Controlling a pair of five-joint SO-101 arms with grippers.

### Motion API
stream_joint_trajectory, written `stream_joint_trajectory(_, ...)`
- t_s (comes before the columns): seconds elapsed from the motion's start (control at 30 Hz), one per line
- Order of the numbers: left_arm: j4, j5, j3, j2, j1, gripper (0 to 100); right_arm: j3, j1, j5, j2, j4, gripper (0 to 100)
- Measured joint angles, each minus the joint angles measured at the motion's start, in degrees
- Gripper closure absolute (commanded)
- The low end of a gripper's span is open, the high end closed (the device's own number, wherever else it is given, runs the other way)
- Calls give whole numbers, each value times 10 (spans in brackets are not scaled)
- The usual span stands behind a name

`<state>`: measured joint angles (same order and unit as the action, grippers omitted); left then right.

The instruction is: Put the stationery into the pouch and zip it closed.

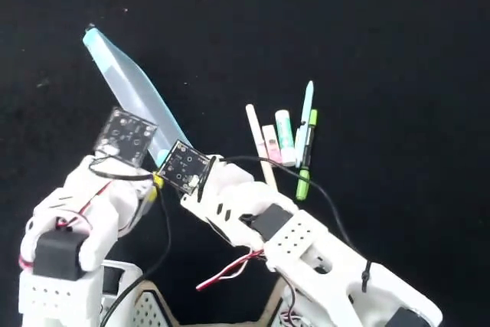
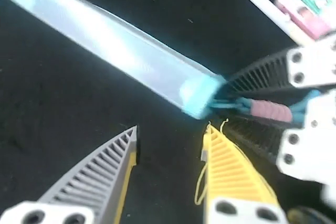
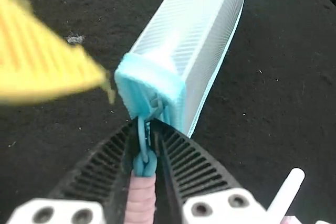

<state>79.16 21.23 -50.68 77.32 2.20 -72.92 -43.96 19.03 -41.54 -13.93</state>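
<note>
A long translucent light-blue pouch (image 1: 130,86) lies slanted on the black table, its near end (image 2: 199,95) between the two arms. My right gripper (image 3: 147,124) is shut on the blue zip pull (image 3: 144,153) with its pink bead (image 2: 269,110), right at that end of the pouch (image 3: 194,40). My left gripper (image 2: 170,129) is open just beside the same end, nothing between its grey finger (image 2: 107,169) and yellow finger (image 2: 231,174). The stationery lies outside the pouch: a white stick (image 1: 259,143), a pink eraser (image 1: 271,143), a green-and-white tube (image 1: 285,137), a light-blue pen (image 1: 305,116) and a green pen (image 1: 307,158).
The stationery group sits close to the right arm's body (image 1: 306,243), with a black cable (image 1: 329,197) running beside it. Black table (image 1: 398,74) stretches bare to the far right and far left. A red-and-white wire (image 1: 226,272) hangs near the arm bases.
</note>
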Motion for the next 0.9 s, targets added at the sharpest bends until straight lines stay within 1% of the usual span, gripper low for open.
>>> stream_joint_trajectory(0.07, 2, 1, 0, -20, 21, 794, 0, 0, 0, 0, 0, 988)
stream_joint_trajectory(0.17, -1, 1, 2, -40, 34, 794, 0, 0, 0, 0, 0, 988)
stream_joint_trajectory(0.37, -55, -15, 1, -64, 37, 794, 0, 3, 0, 0, 0, 988)
stream_joint_trajectory(0.6, -118, -18, -44, -65, 37, 796, 0, 4, 0, 0, 0, 988)
stream_joint_trajectory(0.67, -121, -18, -46, -65, 37, 827, 0, 4, 0, 0, 0, 988)
stream_joint_trajectory(0.83, -122, -19, -47, -65, 39, 967, 0, 4, -1, 0, 0, 988)
stream_joint_trajectory(0.9, -121, -19, -47, -65, 40, 964, 0, 4, -1, 0, 2, 988)
